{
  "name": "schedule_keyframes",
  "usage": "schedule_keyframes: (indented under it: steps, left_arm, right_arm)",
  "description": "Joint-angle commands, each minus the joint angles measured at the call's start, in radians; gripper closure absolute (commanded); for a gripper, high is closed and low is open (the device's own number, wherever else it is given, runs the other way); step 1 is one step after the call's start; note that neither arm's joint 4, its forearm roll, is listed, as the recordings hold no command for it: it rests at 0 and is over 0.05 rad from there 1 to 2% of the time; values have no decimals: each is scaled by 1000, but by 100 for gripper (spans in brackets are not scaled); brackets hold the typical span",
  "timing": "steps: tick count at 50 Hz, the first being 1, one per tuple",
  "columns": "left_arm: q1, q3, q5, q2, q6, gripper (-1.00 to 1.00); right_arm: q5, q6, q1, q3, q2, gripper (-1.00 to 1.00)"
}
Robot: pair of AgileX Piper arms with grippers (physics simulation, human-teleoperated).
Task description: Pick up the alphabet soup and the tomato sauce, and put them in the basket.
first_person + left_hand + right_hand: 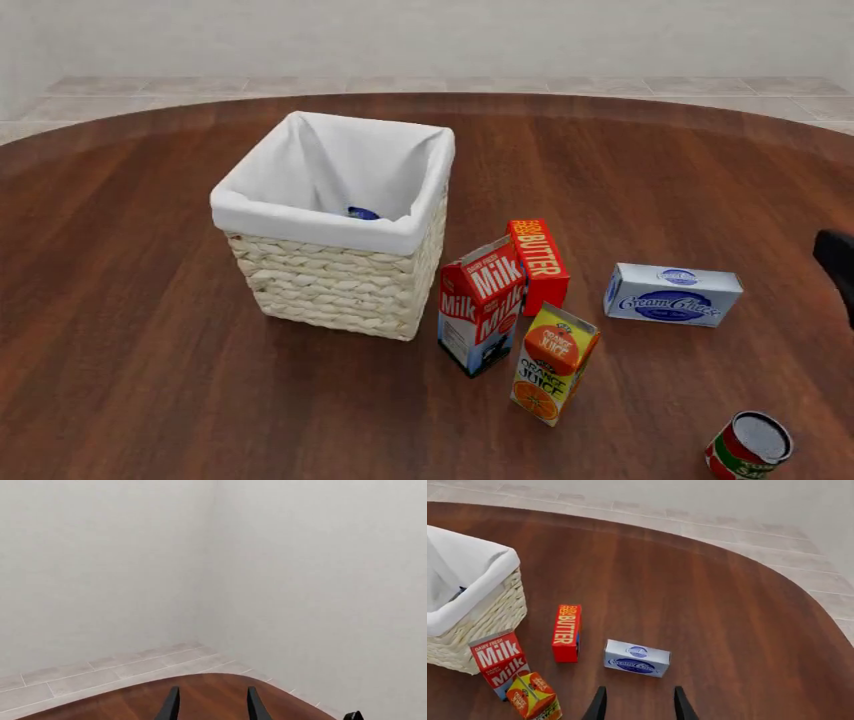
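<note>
One can is already down inside the basket (334,262), going by the scrap of blue lid, the soup can (360,213), showing against the white liner; the other, the tomato sauce can (749,447), stands upright on the table (134,330) at the near right edge of the front view. That makes the right arm the nearer one by a long way. Only a dark sliver of it shows at the right border of the front view, further out than the can, so I judge the can lies back toward the robot from that gripper, with its long axis vertical.

The right gripper (638,705) has its jaws parted and nothing between them; its camera looks out past the cream cheese box (636,658), and the sauce can is not in its view at all. The milk carton (479,316), the juice carton (553,363) and the butter box (537,263) stand clustered between the can and the basket, so a carry would need to go over them. The left gripper (211,705) is likewise parted and empty, pointing off the table at a bare wall.
</note>
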Motion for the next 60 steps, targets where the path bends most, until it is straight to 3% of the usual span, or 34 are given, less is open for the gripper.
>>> schedule_keyframes:
  steps: [1,4,8,11,15,16,18,20,22,25,33,38,47,50,55,56,60]
  left_arm:
    - [1,1,-2,-1,-1,-100]
    - [1,1,-2,-1,-1,-100]
    - [1,1,-2,-1,-1,-100]
    - [1,1,-2,-1,-1,-100]
    - [1,1,-2,-1,-1,-100]
    - [1,1,-2,-1,-1,-100]
    - [1,1,-2,-1,-1,-100]
    - [1,1,-2,-1,-1,-100]
    - [1,1,-2,-1,-1,-100]
    - [1,1,-2,-1,-1,-100]
    - [1,1,-2,-1,-1,-100]
    - [1,1,-2,-1,-1,-100]
    - [1,1,-2,-1,-1,-100]
    - [1,1,-2,-1,-1,-100]
    - [1,1,-2,-1,-1,-100]
    - [1,1,-2,-1,-1,-100]
    - [1,1,-2,-1,-1,-100]
  right_arm:
    - [95,-61,-34,-43,12,-100]
    - [124,-63,-39,-52,10,-100]
    - [162,-22,-24,-71,24,-100]
    - [185,-59,-50,-82,10,-100]
    - [214,-56,-58,-86,4,-100]
    - [220,-50,-59,-86,6,-100]
    - [241,26,-16,-93,24,-100]
    - [248,-39,-52,-75,17,-100]
    - [265,9,-23,-79,26,-100]
    - [295,-52,-51,-75,14,-100]
    - [354,-53,-36,-82,18,-100]
    - [401,-86,-57,-103,14,-100]
    - [454,-88,-56,-128,15,-100]
    - [474,-43,-11,-125,25,-100]
    - [484,-35,-24,-113,31,-100]
    - [495,-7,-12,-106,39,-100]
    - [500,-43,-30,-95,38,-100]
